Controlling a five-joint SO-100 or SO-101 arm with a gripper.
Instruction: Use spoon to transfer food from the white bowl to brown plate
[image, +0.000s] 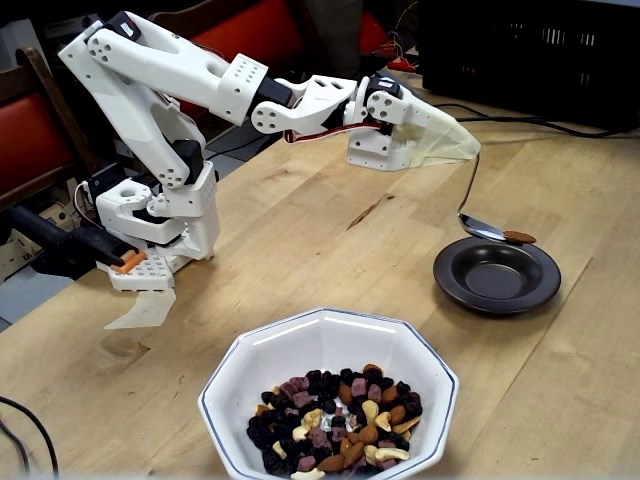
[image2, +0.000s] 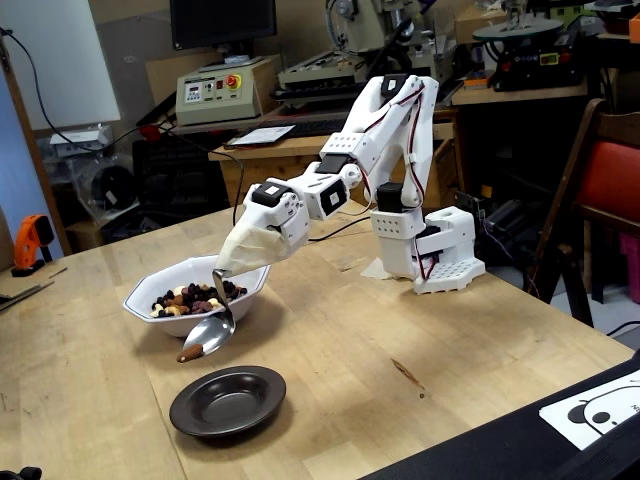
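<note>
With the spoon, its handle wrapped into the gripper whose jaws are hidden, held above the 12 o'clock rim of the brown plate, one almond is best tipped off slowly toward the plate's centre.

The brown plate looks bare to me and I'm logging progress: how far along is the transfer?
Done: nothing sits in the brown plate yet. In hand: the spoon, held at the wrapped claw, carries one brown piece at its tip above the plate's far rim. Left: tipping it in, then moving more food from the white bowl.
</note>
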